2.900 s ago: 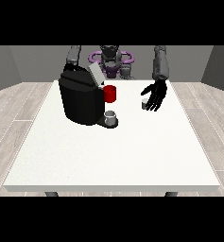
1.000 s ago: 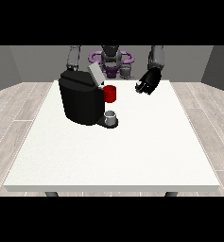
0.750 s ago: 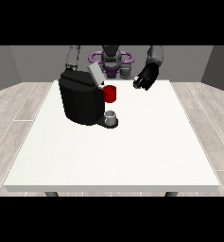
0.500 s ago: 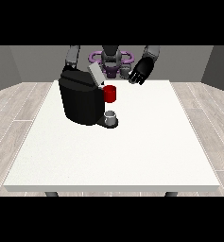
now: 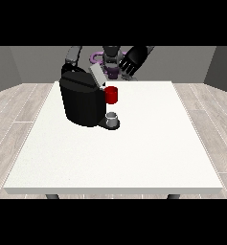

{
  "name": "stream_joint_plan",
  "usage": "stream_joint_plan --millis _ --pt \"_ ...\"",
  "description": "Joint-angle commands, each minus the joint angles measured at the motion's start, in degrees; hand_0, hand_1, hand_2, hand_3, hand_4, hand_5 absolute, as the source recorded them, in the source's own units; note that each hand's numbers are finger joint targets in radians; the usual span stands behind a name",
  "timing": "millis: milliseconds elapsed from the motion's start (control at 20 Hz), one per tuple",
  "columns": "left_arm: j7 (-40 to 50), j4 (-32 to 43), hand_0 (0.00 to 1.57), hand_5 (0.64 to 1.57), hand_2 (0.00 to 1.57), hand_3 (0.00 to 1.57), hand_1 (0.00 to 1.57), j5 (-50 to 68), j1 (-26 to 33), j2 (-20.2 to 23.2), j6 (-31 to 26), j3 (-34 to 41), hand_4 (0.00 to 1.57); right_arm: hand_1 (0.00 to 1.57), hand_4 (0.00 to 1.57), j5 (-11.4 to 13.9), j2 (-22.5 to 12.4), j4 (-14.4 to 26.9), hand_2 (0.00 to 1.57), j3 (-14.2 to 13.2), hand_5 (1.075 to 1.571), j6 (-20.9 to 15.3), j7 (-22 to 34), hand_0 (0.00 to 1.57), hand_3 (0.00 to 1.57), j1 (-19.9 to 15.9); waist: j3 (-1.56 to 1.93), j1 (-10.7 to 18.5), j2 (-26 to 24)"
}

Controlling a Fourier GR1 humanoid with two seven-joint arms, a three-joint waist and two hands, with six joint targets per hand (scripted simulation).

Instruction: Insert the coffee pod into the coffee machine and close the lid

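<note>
The black coffee machine (image 5: pixel 81 101) stands on the white table's (image 5: pixel 134 153) far left part. Its grey lid (image 5: pixel 97 75) is tilted up, open, above the red front piece (image 5: pixel 111 94). A small grey cup (image 5: pixel 113 117) sits on the machine's base. The hand at the view's right (image 5: pixel 133 59) hangs in the air above and to the right of the lid, its fingers curled downward; the coffee pod is hidden inside them. The hand at the view's left (image 5: pixel 68 66) sits at the machine's back top corner, mostly hidden.
The robot's torso (image 5: pixel 111 60) stands just behind the table's far edge, close to the raised hand. The table's near half and right side hold nothing else that shows. Grey walls and a wooden floor surround the table.
The hand at the view's right has risen from the table's far right part and moved left towards the open lid. No pod lies where it was. The machine has not moved; the other arm has shifted slightly.
</note>
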Motion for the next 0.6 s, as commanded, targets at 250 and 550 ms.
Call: stream_joint_plan --millis 250,550 --pt "-1.09 2.18 1.23 1.571 1.28 1.25 1.23 -0.93 -6.93 6.02 -0.02 2.51 0.48 0.00 0.00 0.68 -1.61 -5.19 0.00 -0.98 1.571 -0.71 1.58 0.00 0.00 -4.83 -0.02 -4.23 7.41" --pt "1.48 2.80 1.29 1.571 1.32 1.26 1.29 -0.59 -10.00 3.81 -0.15 2.92 0.48 0.00 0.19 -1.84 -3.33 -4.53 0.00 -4.53 1.571 0.34 3.55 0.00 0.00 -8.99 0.00 -4.21 9.39"
